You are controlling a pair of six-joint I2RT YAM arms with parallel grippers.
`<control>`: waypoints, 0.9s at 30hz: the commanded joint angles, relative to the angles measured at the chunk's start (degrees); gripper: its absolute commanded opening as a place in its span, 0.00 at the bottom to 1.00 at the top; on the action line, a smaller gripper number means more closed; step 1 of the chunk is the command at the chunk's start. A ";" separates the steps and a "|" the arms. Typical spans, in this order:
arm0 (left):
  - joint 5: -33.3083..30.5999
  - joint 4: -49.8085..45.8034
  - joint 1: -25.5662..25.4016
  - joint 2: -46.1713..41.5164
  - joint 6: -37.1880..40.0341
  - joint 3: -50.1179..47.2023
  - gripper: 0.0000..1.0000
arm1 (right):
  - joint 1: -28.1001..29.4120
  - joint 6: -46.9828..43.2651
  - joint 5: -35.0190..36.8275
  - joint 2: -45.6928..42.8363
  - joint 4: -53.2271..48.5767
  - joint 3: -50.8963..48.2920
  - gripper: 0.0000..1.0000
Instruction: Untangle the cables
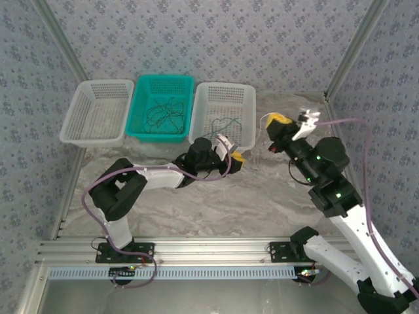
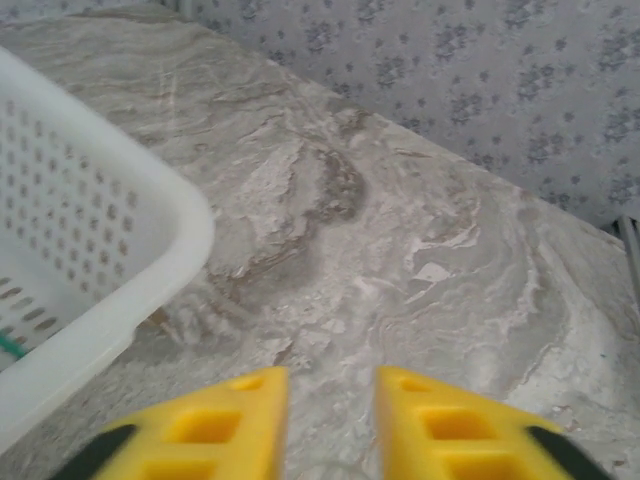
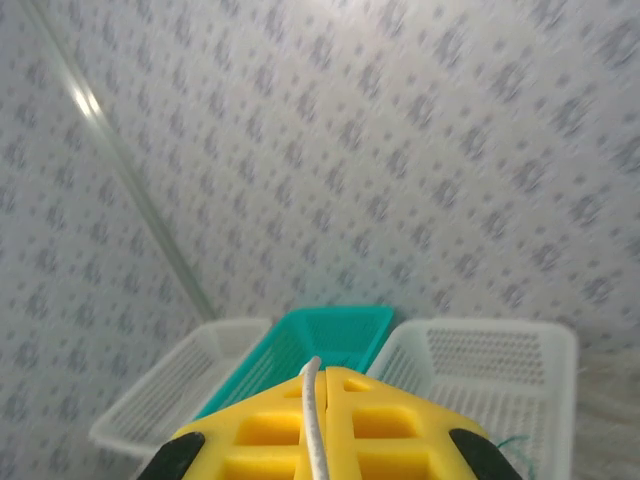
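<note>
A tangle of dark thin cables (image 1: 163,114) lies in the teal basket (image 1: 141,98). A green and teal cable (image 1: 226,124) rests in the right white basket (image 1: 250,98); a teal bit of it (image 2: 10,346) peeks through that basket's wall (image 2: 100,260). My left gripper (image 1: 236,157) (image 2: 330,400) hovers low over the marble table by the basket's front right corner, open, a pale cable loop between its yellow fingers. My right gripper (image 1: 273,122) (image 3: 326,374) is raised to the right of the baskets, shut on a pale cable (image 3: 316,425), which loops out beside it (image 1: 263,120).
An empty white basket (image 1: 78,111) stands left of the teal one. All three baskets line the back of the table under patterned walls. Bare marble tabletop (image 1: 262,196) lies between the arms. A metal corner post (image 1: 344,62) rises behind the right gripper.
</note>
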 commanded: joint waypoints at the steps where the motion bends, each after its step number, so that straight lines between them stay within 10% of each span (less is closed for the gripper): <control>1: -1.18 1.64 1.32 -3.38 -0.99 -0.40 0.14 | -2.78 1.15 2.00 -1.31 -1.58 2.32 0.00; 3: -0.73 2.62 2.42 -5.08 -3.17 -0.95 0.00 | -3.79 1.77 1.67 -1.29 -2.90 2.15 0.00; 15: 5.80 -12.52 6.64 -19.55 -7.93 12.16 0.00 | -4.26 16.94 5.51 -5.24 -9.05 -18.16 0.11; 22: 5.69 -16.48 6.67 -23.78 -11.02 17.28 0.00 | -3.10 20.06 0.22 -5.52 -7.86 -28.09 0.75; 27: 3.05 -20.64 6.63 -24.25 -14.51 20.60 0.00 | -1.58 6.25 -6.63 -7.96 -0.81 -25.28 0.85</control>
